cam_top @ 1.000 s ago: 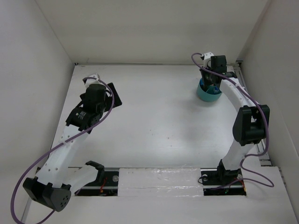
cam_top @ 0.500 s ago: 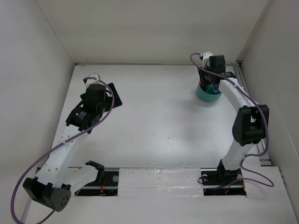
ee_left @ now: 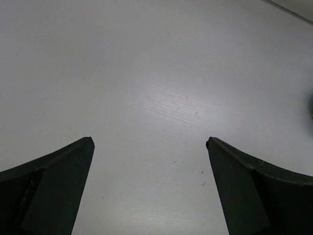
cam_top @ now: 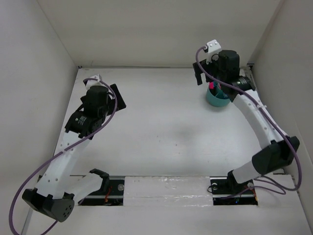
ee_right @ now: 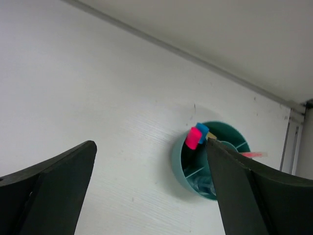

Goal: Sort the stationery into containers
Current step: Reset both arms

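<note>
Teal organiser [ee_right: 178, 164] by far wall edge, right gripper [ee_right: 150, 142] spread above, left gripper [ee_left: 149, 139] spread.

A white desk [cam_top: 161, 132] lies boxed by plain white walls [cam_top: 161, 29] behind it and at both sides, evenly lit.

Bright, soft light falls from above on the white table [cam_top: 161, 127], leaving faint grey shadows. Close up, the dark fingers [ee_left: 49, 191] look blurry
</note>
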Robot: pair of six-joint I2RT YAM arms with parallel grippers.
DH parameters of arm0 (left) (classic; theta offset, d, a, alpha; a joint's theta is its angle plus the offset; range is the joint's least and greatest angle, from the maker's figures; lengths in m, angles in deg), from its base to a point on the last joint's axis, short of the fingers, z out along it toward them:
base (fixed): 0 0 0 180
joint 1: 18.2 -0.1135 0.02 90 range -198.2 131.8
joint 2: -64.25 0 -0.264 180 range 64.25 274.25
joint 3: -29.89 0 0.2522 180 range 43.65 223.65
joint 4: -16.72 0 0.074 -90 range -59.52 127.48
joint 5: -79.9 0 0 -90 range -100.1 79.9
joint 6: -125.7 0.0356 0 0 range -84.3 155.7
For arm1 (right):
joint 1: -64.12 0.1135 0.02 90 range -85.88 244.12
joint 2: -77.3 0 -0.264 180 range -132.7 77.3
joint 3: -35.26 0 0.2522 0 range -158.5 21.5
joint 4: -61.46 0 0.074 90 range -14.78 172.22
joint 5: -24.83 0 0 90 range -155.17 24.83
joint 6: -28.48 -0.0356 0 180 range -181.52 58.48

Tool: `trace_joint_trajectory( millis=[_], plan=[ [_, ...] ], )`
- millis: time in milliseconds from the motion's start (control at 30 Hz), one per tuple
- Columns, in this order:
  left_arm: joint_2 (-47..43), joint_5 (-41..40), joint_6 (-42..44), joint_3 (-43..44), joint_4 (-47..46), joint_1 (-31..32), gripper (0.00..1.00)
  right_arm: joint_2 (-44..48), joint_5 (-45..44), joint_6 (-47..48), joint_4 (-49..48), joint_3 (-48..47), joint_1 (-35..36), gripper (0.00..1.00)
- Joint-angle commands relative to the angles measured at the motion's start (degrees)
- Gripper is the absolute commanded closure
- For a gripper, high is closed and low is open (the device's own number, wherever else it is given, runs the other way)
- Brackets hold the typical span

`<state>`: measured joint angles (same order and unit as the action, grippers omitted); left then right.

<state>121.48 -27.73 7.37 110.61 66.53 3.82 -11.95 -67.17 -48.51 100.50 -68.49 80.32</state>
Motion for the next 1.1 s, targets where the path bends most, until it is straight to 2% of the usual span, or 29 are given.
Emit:
trace_joint_trajectory(
  millis=[0,167,367,467,600,733,833,1067],
  plan=[
    [-1.77,-3.72,0.3,5.37,2.87,-0.22,0.0,9.43,-2.57,-2.11,-0.32,-0.27,2.59,0.0],
    [-2.3,-9.08,1.0,14.05,7.8,-0.22,0.0,20.06,-7.75,-5.37,2.67,4.03,8.82,0.0],
    [-6.94,-10.32,0.48,16.54,8.95,-0.22,0.0,32.9,-9.78,-9.67,7.41,11.33,11.65,0.0],
    [-10.37,-10.32,0.48,13.56,5.97,-0.22,0.0,38.86,-9.78,-10.47,10.13,14.49,13.23,0.0],
    [-19.32,-9.8,-1.18,4.52,-0.53,-0.22,0.0,45.56,-9.25,-10.47,13.13,16.7,14.38,0.0],
    [-23.73,-6.89,-2.86,-3.39,-5.02,-0.22,0.0,49.96,-15.29,-9.68,14.8,18.54,16.04,0.0],
    [-26.63,-6.89,-2.86,-7.35,-7.22,-0.22,0.0,52.95,-15.92,-10.38,14.8,19.07,17.89,0.0],
    [-28.32,-9.0,-2.86,-9.74,-7.22,-0.22,0.0,53.4,-16.55,-10.91,14.8,20.39,17.89,0.0]
  ],
)
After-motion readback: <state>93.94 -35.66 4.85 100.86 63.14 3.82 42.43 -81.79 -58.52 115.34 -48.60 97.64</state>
